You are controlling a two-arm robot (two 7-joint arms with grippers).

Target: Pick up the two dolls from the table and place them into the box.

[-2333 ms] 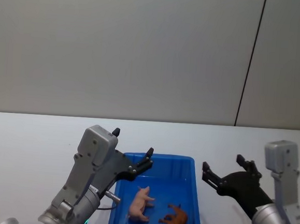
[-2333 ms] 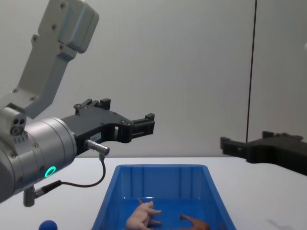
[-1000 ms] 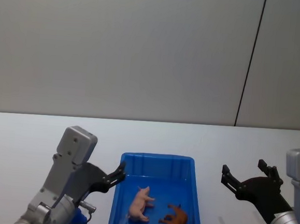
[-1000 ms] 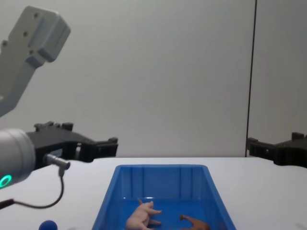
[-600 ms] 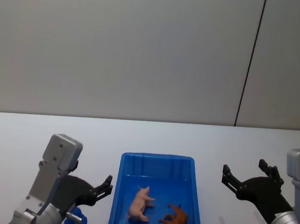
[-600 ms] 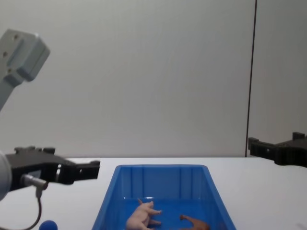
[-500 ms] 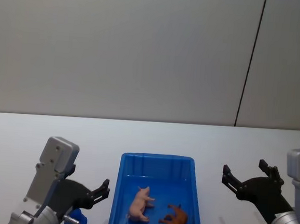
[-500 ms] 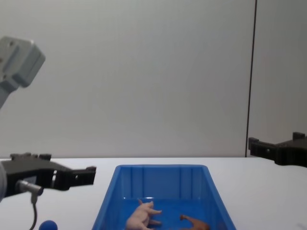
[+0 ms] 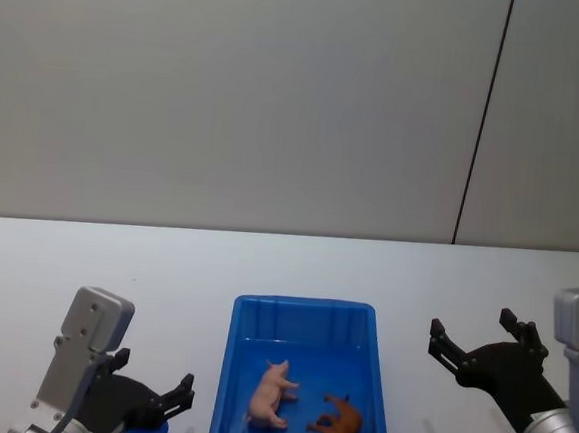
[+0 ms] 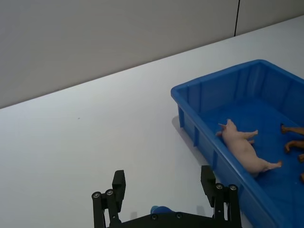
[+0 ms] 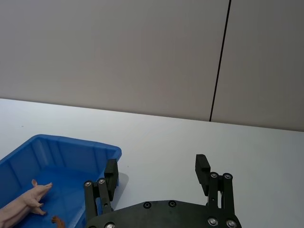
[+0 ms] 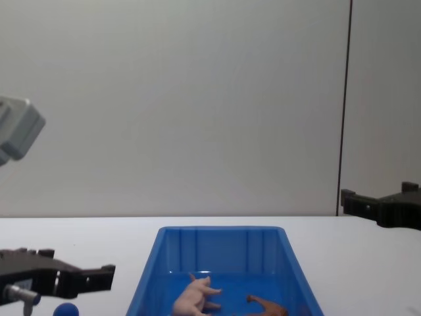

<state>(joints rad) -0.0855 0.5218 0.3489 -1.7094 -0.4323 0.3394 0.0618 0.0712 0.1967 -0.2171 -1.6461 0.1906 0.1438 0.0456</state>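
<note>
On the left, the left gripper (image 9: pixel 177 396) hangs low over the white table (image 9: pixel 85 261), just left of the box. Its two black fingers (image 10: pixel 118 184) are spread wide apart and hold nothing. A small blue toy (image 9: pixel 148 430) sits on the table right under it — in the left wrist view the toy's top (image 10: pixel 160 209) peeks out between the fingers, close to the gripper's body. In the chest view the blue toy (image 12: pixel 66 309) is down in the lower left corner, just below the gripper (image 12: pixel 99 273).

In the middle sits the big blue box (image 9: pixel 302 308). Both dolls are inside it, lying on the bottom. The pink pig (image 9: pixel 273 394) is toward the left of the box, and the brown animal (image 9: pixel 335 427) is just beside it on the right, near the front corner. They lie close together but do not touch.

On the right, the right gripper (image 9: pixel 475 341) floats above the table, off to the right of the box. Its fingers (image 11: pixel 202 168) are spread open too — nothing is between them.
</note>
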